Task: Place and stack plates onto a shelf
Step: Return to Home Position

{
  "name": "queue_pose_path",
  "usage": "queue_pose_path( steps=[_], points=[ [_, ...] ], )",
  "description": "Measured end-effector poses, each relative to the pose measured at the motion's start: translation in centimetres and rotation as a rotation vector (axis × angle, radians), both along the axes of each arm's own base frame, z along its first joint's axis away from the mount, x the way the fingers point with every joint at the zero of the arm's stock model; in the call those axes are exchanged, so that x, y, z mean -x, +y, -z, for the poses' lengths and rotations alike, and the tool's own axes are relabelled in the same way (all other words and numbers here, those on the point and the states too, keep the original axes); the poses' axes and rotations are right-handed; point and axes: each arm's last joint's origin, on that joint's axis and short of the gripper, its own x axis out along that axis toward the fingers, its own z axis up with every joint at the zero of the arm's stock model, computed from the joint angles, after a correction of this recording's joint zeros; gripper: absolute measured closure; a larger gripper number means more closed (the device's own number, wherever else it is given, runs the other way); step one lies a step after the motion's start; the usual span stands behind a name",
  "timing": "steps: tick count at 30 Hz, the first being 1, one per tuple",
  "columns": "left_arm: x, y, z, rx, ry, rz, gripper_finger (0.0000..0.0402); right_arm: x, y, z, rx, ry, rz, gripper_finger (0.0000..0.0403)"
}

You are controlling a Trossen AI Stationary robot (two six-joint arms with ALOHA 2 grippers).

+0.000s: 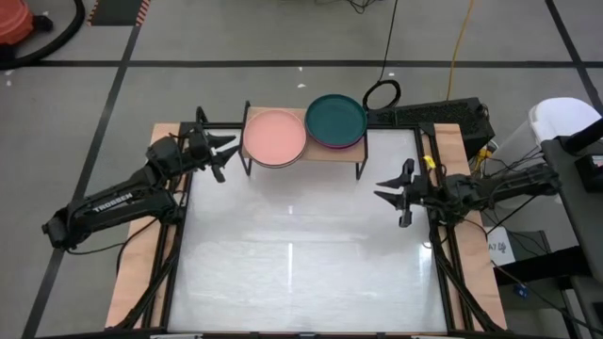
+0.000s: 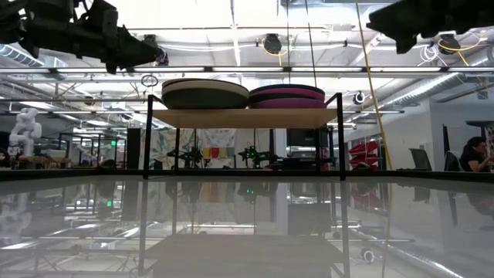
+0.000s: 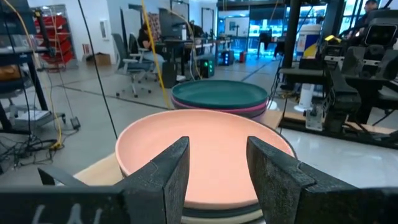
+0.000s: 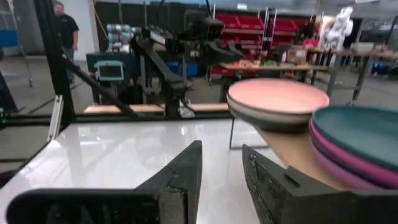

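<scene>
On shelf (image 1: 318,153), far side: salmon plate (image 1: 274,137) tops left stack, teal plate (image 1: 335,118) right. Left gripper (image 1: 222,156) beside salmon rim, right gripper (image 1: 394,193) farther from it; both jaws released, empty. Retreat left arm level, clear of rim.

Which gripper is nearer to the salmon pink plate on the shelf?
Left. The left gripper hangs right beside the salmon pink plate, off the shelf's left end. The right gripper is farther, over the table in front of the shelf's right end.
</scene>
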Motion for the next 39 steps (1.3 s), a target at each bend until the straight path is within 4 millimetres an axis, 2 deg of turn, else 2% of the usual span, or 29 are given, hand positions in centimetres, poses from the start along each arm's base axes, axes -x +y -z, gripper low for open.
queue_pose_path(
  steps=[5,10,15,21,23,29,36,39],
  points=[
    [0.3,-0.2,-0.3,-0.009,-0.029,0.001,0.0236,0.9,-0.2,0.2,-0.050,0.020,0.002,0.0303],
    [0.4,-0.6,1.0,-0.014,-0.105,0.084,0.0236,1.4,-0.3,0.5,-0.063,-0.010,-0.002,0.0303],
    [0.9,-1.0,3.1,-0.008,-0.195,0.130,0.0236,1.6,-0.3,3.2,-0.058,0.018,-0.001,0.0303],
    [1.2,-1.2,4.6,-0.007,-0.186,0.132,0.0239,1.9,-0.4,6.5,-0.105,-0.001,0.001,0.0303],
    [1.2,-1.3,5.2,-0.010,-0.162,0.134,0.0251,2.1,-0.5,7.3,-0.117,-0.005,0.001,0.0303],
    [1.4,-1.3,7.4,0.017,-0.098,0.119,0.0323,2.7,-0.6,7.2,-0.130,-0.054,-0.001,0.0303],
    [1.3,-1.5,7.7,0.027,-0.063,0.207,0.0390,2.9,-0.6,7.3,-0.121,-0.049,-0.003,0.0303],
    [1.3,-1.5,7.8,0.041,-0.063,0.217,0.0396,2.9,-0.6,7.3,-0.115,-0.048,-0.003,0.0303]
  ],
)
